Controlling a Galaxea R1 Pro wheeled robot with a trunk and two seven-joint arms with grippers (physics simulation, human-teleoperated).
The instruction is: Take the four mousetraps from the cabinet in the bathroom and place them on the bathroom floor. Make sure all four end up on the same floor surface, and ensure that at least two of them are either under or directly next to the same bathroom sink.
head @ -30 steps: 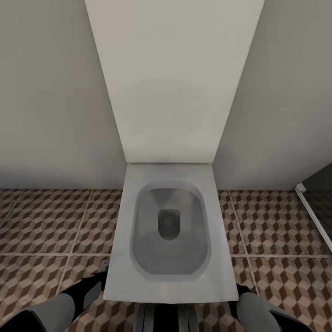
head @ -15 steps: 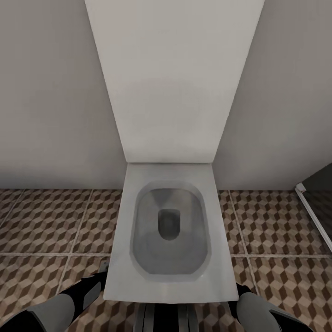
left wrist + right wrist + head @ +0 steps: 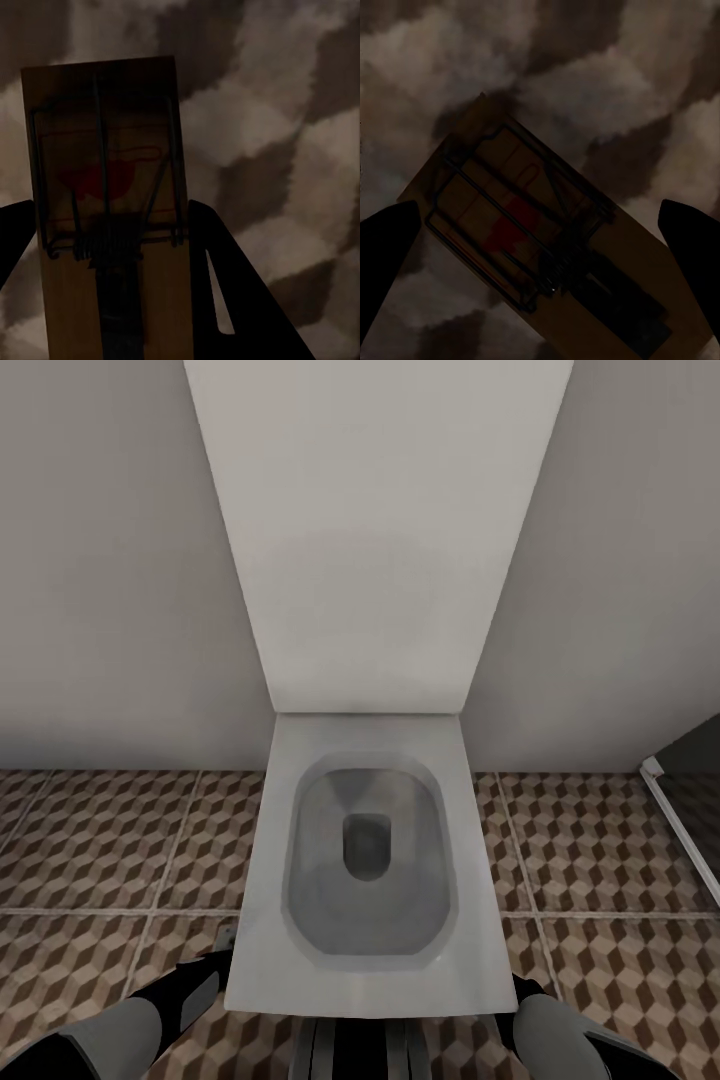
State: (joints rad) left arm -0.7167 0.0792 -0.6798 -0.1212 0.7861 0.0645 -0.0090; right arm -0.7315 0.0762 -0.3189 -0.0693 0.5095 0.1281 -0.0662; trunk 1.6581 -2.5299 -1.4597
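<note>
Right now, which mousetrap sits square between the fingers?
The mousetrap in the left wrist view: straight, fingers against its edges. The right wrist view's mousetrap lies diagonal.

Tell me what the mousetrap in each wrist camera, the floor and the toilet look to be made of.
Left-wrist mousetrap: tan board, probably wood, matte; dark wire spring looks metal. Right-wrist mousetrap: same look, though dim. Bathroom floor: looks like ceramic tile, judging by grout lines and the printed cube pattern. Toilet: smooth white, probably glazed ceramic, with soft sheen.
</note>
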